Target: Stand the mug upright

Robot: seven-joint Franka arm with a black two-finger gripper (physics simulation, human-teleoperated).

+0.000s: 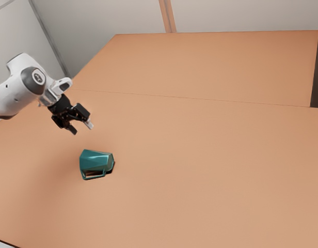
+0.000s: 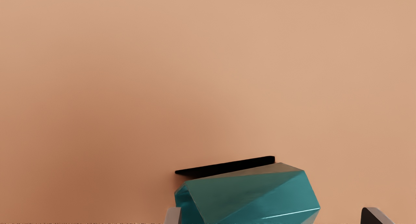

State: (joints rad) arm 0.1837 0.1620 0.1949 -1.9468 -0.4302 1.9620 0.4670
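Clearly, the exterior view has the teal faceted mug (image 1: 96, 162) lying on its side on the worktop (image 1: 200, 170), with its handle (image 1: 94, 176) toward the view's bottom edge. The gripper (image 1: 80, 128) hangs above the worktop, its fingers spread with nothing held. To set the mug upright, the hand would need to move over the body and come down slowly, keeping the handle out of the closing path; a finger landing on that loop could roll the mug. A round emblem (image 1: 38, 77) sits on the arm's joint, but I cannot read any wording in it.

Next, the wrist view shows the fingers wide apart, one near the mug's open mouth and the other beyond its closed end, so they are roughly lined up with its length. Turning the hand about a quarter-turn before lowering would probably let them close across the body instead. The faceted sides may slip if pinched on an edge, so flat faces make a safer hold. After a small lift, tilting the mouth upward and lowering until the base sits flat should suit it. Its visible faces carry no lettering or label.
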